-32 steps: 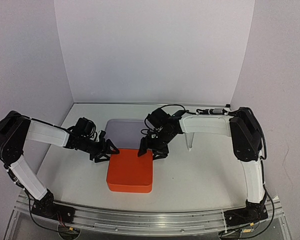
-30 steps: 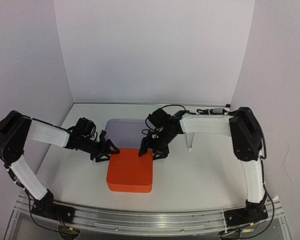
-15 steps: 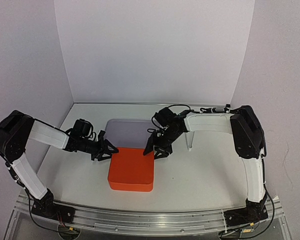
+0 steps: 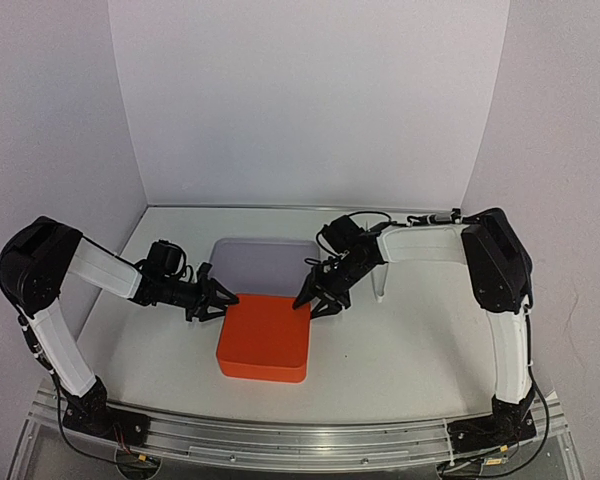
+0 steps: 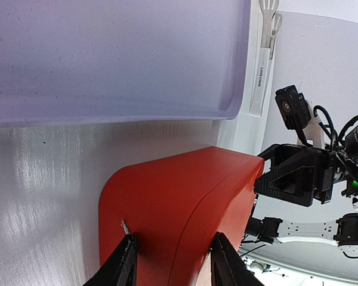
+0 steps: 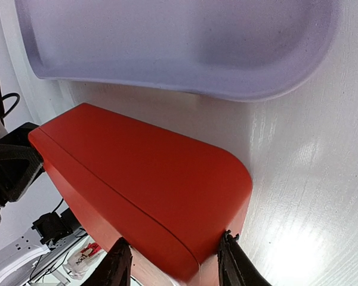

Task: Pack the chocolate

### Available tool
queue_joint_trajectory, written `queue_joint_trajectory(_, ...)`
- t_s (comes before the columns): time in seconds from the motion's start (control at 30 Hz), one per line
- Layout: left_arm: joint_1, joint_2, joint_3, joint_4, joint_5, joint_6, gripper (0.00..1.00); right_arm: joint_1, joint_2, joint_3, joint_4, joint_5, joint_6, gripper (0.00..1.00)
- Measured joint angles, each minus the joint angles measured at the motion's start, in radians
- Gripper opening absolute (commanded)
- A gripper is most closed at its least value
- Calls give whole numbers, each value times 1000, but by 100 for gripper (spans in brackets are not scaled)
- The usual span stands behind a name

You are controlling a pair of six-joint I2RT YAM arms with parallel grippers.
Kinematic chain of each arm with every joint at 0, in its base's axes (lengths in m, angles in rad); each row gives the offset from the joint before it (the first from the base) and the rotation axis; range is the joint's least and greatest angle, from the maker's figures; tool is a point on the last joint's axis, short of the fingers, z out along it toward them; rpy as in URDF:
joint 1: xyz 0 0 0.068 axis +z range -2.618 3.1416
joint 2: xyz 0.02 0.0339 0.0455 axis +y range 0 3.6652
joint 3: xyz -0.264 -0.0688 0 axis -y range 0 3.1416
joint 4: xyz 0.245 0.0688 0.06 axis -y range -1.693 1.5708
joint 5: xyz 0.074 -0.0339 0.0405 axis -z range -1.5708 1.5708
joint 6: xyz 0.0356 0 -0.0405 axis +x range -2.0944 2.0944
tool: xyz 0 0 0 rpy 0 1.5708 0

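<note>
The red box (image 4: 265, 342) is set on the worktop (image 4: 400, 345) at lower centre, just in front of a pale lavender tray (image 4: 223, 252). Its upper left corner is pinched by the left end effector (image 4: 218, 304), its upper right corner by the right end effector (image 4: 316, 304). The chocolate is shown in no view.

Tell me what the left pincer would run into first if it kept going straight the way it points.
The red box: the left pincer straddles its near edge, so it would likely meet the box's side almost at once.
</note>
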Motion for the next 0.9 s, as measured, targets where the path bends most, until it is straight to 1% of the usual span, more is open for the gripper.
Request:
queue_joint_trajectory(0.17, -5, -25, 5, -30, -28, -4, 37, -4, -1, 3, -2, -12, -4, 40)
queue_joint_trajectory(0.2, -10, -36, 12, -44, -41, -6, 40, -5, -1, 5, -4, -13, -5, 40)
queue_joint_trajectory(0.27, -21, -55, 27, -88, -73, -8, 46, -6, 0, 12, -13, -13, -9, 43)
queue_joint_trajectory(0.37, -32, -70, 52, -160, -113, -14, 50, -5, 1, 20, -20, -12, -16, 52)
queue_joint_trajectory(0.4, -35, -73, 65, -188, -126, -12, 53, -5, 3, 23, -21, -10, -20, 53)
queue_joint_trajectory(0.47, -42, -78, 97, -250, -154, 0, 60, -2, 8, 30, -22, -6, -27, 56)
queue_joint_trajectory(0.53, -50, -78, 133, -321, -194, 7, 65, 1, 13, 42, -26, 5, -36, 58)
queue_joint_trajectory(0.63, -56, -79, 177, -402, -246, 25, 67, 7, 19, 58, -31, 22, -48, 61)
queue_joint_trajectory(0.77, -59, -87, 206, -463, -288, 41, 70, 13, 19, 68, -38, 50, -63, 65)
queue_joint_trajectory(0.9, -59, -110, 206, -493, -298, 52, 79, 14, 19, 74, -46, 69, -78, 70)
